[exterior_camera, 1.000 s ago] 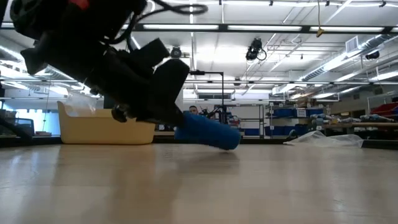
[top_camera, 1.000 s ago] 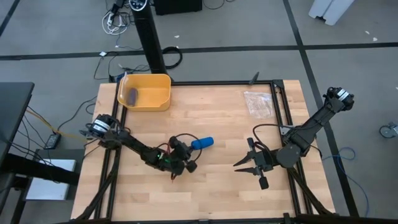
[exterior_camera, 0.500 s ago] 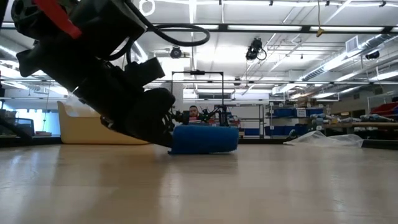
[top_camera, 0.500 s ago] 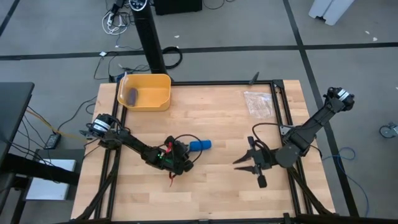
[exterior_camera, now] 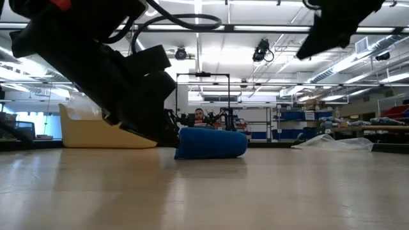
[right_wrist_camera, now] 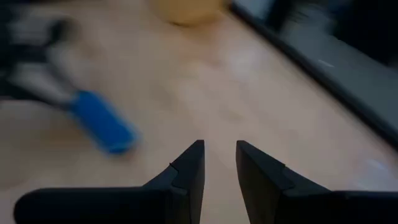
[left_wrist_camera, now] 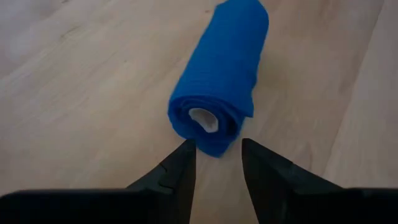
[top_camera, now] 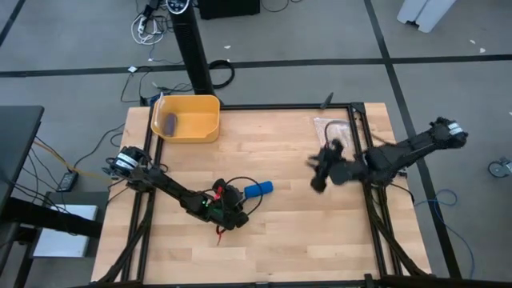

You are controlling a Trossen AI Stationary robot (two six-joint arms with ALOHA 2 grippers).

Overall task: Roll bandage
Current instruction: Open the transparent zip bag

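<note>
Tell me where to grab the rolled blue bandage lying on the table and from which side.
Grip the bandage across the middle of its barrel, probably coming from above with the fingers on its long sides: it lies flat on its side on the table, with my left gripper right by its left end and clear wood along its long sides.

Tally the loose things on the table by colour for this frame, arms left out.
Blue: 1, the rolled bandage
Yellow: 1, the bin
Purple-grey: 1, the small cylinder inside the bin
Clear: 1, the plastic packet
Total: 4
</note>
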